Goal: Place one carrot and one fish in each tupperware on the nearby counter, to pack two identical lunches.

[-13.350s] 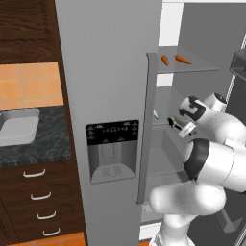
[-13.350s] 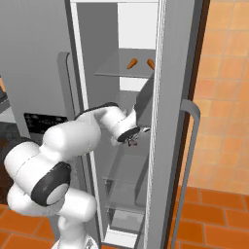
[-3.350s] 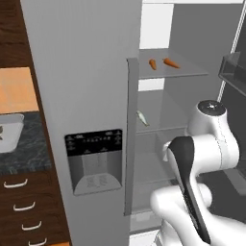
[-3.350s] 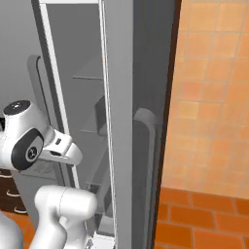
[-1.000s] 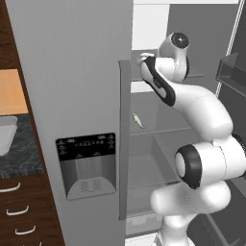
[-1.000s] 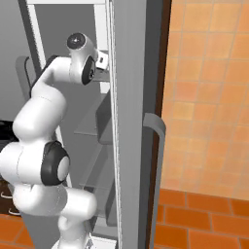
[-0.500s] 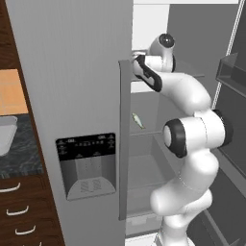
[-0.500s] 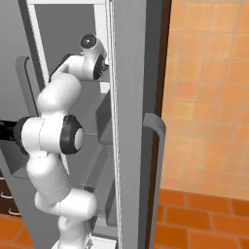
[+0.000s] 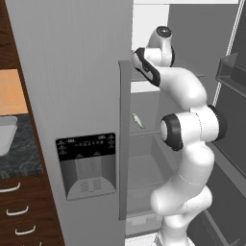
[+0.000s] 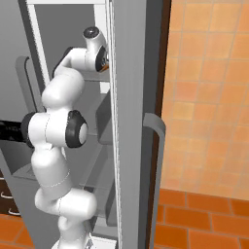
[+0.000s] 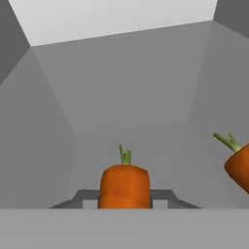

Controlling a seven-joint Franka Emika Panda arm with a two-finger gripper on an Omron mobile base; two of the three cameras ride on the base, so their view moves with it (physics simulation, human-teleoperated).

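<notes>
A white robot arm reaches up into an open grey fridge (image 9: 72,72), its hand raised to the upper shelf (image 9: 190,75) at about twelve o'clock from its own base.

Looking along the hand, the gripper (image 11: 125,200) sits at six o'clock in the frame. Its two dark fingertips (image 11: 87,198) press against either side of a bright orange carrot (image 11: 124,187), so the jaws are drawn in narrow with the carrot clamped between them. The carrot's cut top with a small green stalk points up toward twelve o'clock. A second carrot (image 11: 239,164) lies well apart at about three o'clock, cut off by the frame edge, its green stalk pointing toward ten o'clock. Behind both is the plain grey see-through shelf of the fridge.

From the left camera on the base, the arm rises from five o'clock and bends up to the shelf, where the hand goes behind the edge of the shut fridge door. One shelf lower, near the centre of the picture, a small slim silvery fish (image 9: 138,120) lies on the glass, tilted, just right of the door edge. The door carries a dark ice and water dispenser panel (image 9: 87,165) at about seven o'clock. At the far left, around nine o'clock, a slice of dark marbled counter (image 9: 19,153) shows above brown drawers (image 9: 19,211) with curved silver handles.

From the right camera, the arm stands at the left beside the open door's edge and its long handle (image 10: 156,175), with an orange tiled wall (image 10: 209,97) at three o'clock.
</notes>
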